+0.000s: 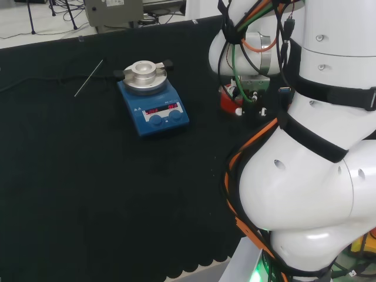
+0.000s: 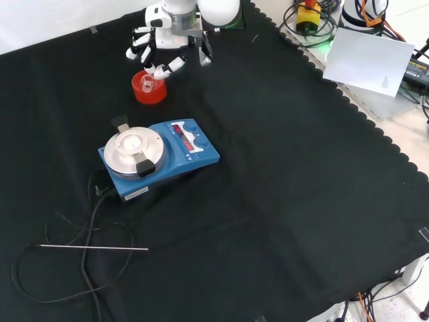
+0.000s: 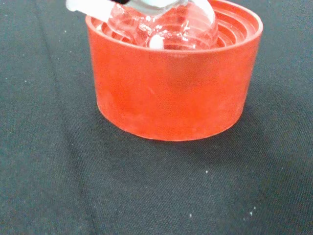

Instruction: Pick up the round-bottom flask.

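Hovering over the red ribbed stand (image 2: 149, 88), the hand (image 2: 161, 41) had its fingers (image 2: 167, 67) partly curled and spread, their tips reaching down to the bulb of the round-bottom flask (image 2: 148, 82); whether they actually pinched the glass could not be told. Black cloth covered the tabletop (image 2: 288, 201). Nearer the front camera than the stand sat a blue hotplate stirrer (image 2: 158, 156) with a round metal top. The clear flask rested in the stand, its bulb against the ribs in the wrist view.
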